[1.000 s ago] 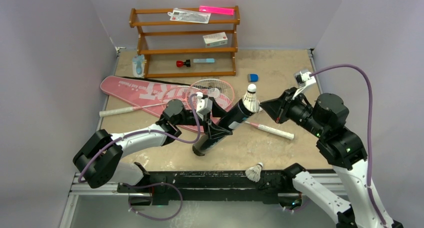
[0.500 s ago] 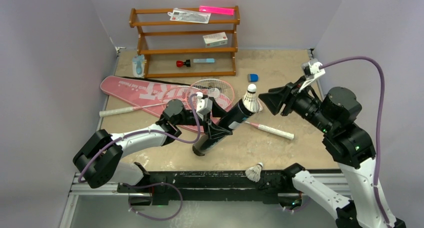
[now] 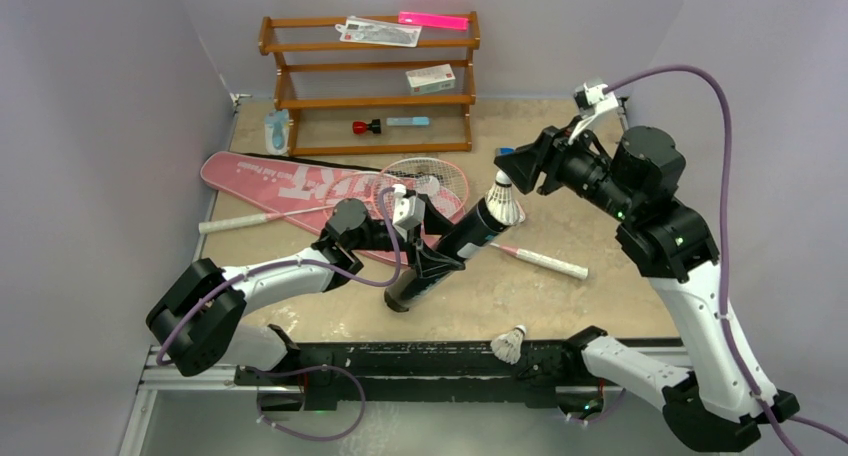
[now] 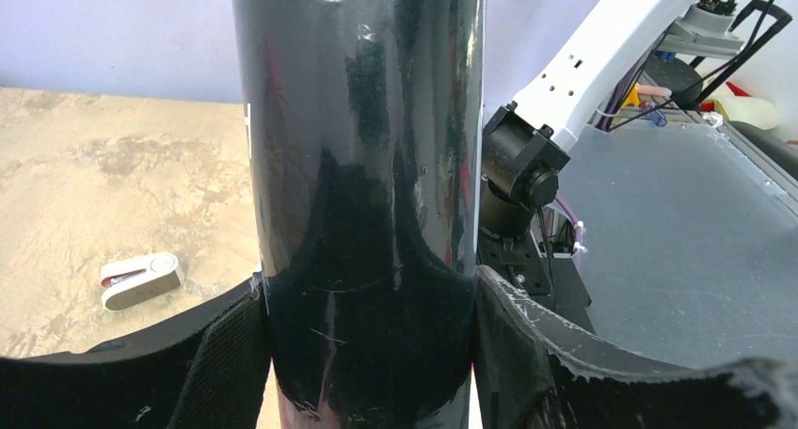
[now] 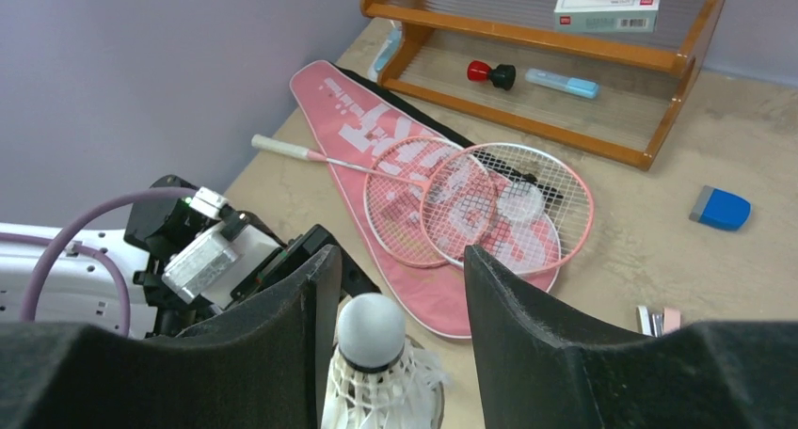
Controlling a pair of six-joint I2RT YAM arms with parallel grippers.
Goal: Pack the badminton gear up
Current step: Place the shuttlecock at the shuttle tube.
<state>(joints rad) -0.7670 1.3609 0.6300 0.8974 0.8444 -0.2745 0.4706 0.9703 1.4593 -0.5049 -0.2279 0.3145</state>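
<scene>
The black tube [image 3: 445,254] leans tilted over the table's middle, and my left gripper [image 3: 432,261] is shut on its lower part; both pads press its sides [image 4: 362,166]. A white shuttlecock [image 3: 503,198] sits in the tube's upper mouth. Just beyond it my right gripper [image 3: 518,166] hovers open. The cork [image 5: 372,327] lies between its fingers, close to the left one, held by neither. Two pink rackets [image 3: 425,181] lie with their heads on the pink bag [image 3: 280,179], with a shuttlecock [image 3: 428,184] on the strings. Another shuttlecock [image 3: 510,344] rests at the near edge.
A brown wooden rack [image 3: 370,81] stands at the back with a small white box [image 3: 430,78] and small items. A blue object [image 3: 506,155] lies near the right gripper. One racket handle [image 3: 550,264] lies to the right of the tube, the other handle [image 3: 225,223] to the left.
My right gripper has opened and has moved up and back. The left arm and tube have not moved.
</scene>
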